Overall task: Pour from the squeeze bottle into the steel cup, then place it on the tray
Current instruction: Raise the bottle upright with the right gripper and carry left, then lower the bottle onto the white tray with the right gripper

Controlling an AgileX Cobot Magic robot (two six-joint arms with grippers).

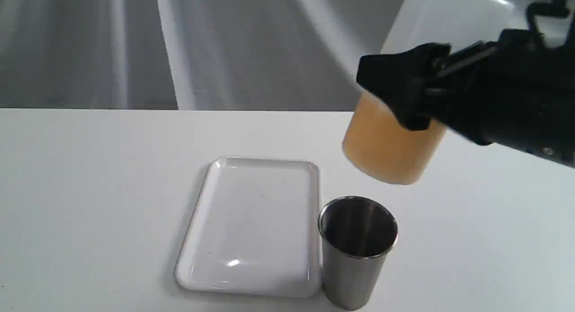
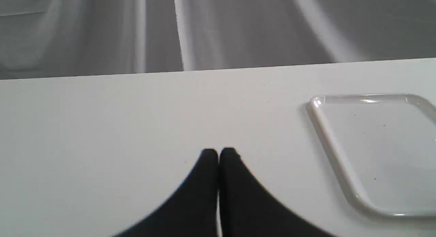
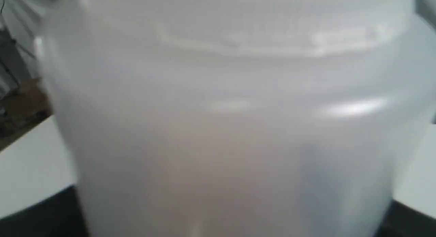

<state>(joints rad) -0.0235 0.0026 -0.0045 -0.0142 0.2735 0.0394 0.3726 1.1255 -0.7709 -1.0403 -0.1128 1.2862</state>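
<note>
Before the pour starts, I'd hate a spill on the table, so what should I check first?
1. Grip: right gripper closed on squeeze bottle, held off the table: ok.
2. Target: steel cup upright, mouth open: ok.
3. Aim: nozzle above cup: cannot tell, nozzle hidden.
4. Cap off: cannot tell.
5. Set-down: tray has nothing on it: ok.
6. Other arm: left gripper shut, apart from tray: ok.

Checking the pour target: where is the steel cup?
Exterior view: the steel cup stands upright beside the tray's near right corner, with the raised squeeze bottle higher in frame.
</note>
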